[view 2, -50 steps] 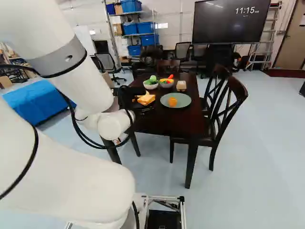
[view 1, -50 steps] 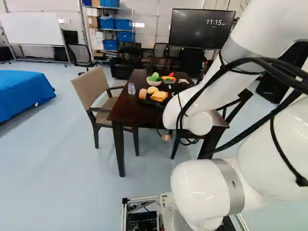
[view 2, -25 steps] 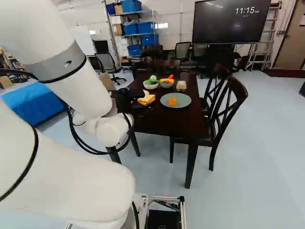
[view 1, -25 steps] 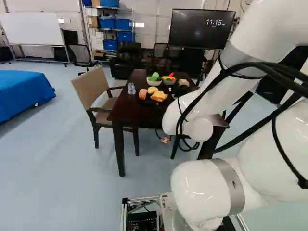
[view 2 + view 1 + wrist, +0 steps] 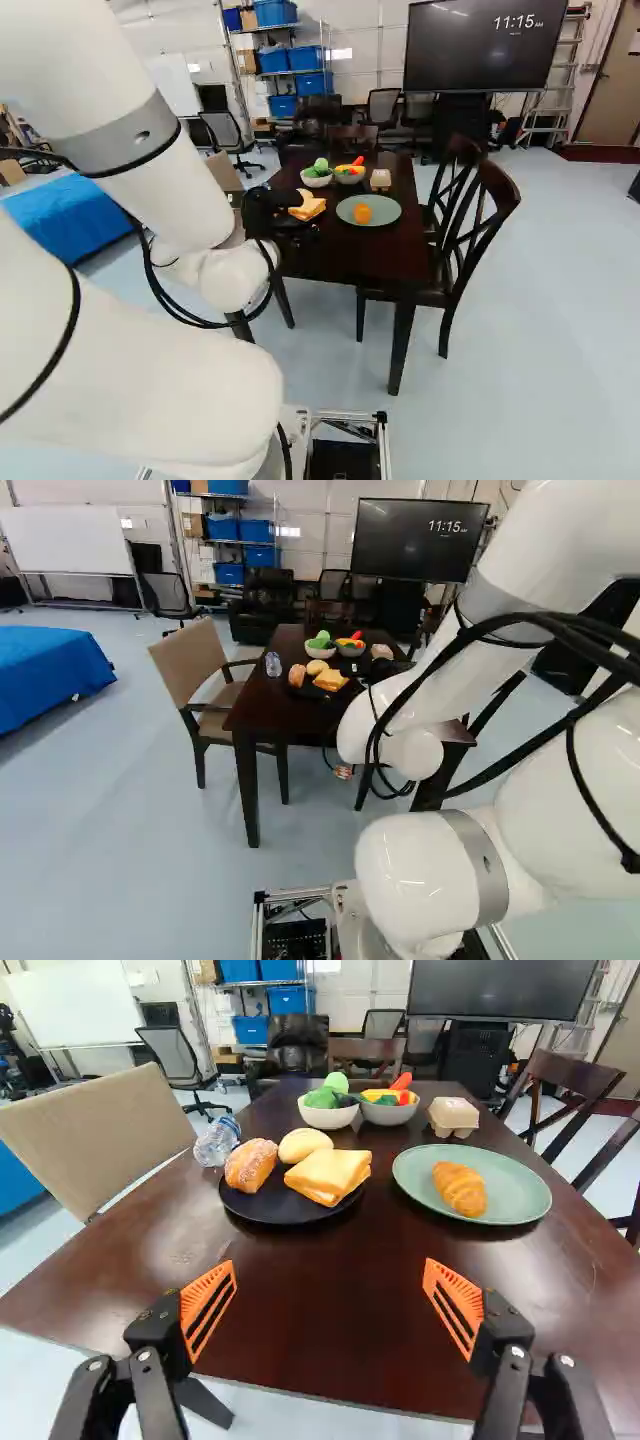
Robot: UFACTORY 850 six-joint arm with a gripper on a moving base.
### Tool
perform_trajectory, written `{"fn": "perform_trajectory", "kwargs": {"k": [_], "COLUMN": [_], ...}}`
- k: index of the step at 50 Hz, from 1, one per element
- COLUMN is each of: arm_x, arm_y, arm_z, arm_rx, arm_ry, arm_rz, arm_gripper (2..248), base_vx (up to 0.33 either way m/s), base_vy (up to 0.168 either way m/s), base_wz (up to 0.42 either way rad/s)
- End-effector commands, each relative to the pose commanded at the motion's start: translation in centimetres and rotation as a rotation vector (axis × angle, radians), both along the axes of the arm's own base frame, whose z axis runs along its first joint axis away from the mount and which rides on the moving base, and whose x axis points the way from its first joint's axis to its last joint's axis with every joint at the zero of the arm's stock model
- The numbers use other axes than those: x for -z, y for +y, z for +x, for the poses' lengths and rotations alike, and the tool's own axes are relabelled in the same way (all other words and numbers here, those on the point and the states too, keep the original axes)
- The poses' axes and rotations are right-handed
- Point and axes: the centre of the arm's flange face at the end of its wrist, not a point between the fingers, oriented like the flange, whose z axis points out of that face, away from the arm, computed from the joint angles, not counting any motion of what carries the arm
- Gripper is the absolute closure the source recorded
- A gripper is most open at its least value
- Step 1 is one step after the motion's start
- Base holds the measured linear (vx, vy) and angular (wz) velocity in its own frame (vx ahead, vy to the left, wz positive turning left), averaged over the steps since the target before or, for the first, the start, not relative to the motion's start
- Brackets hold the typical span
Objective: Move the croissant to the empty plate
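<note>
"White arm [image 5: 185, 190] and its gripper [image 5: 329, 1265] have barely moved in the right base view over the past second. Anything aboard?"

"Nothing: fingers [image 5: 160, 1332] spread wide, gripping only air. The croissant [image 5: 460, 1189] lies alone on the green plate [image 5: 415, 1175] ahead of them, so delivery appears complete; staying clear seems all that remains."

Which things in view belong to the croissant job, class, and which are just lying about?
Job:
- croissant
- green plate beneath it, perhaps the target, not empty
- claw, open

Just lying about:
- black plate
- sugared bread
- round bun
- sandwich
- white bowl
- grey bowl
- bottle
- small carton
</note>
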Motion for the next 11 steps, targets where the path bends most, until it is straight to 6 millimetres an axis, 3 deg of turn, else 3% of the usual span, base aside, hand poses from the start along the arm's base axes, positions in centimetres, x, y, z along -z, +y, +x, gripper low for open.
{"fn": "perform_trajectory", "kwargs": {"k": [11], "arm_x": [0.00], "arm_y": [0.00], "arm_z": [0.00], "arm_rx": [0.000], "arm_ry": [0.000], "arm_rz": [0.000], "arm_gripper": [3], "base_vx": [0.000], "base_vy": [0.000], "base_wz": [0.000]}}
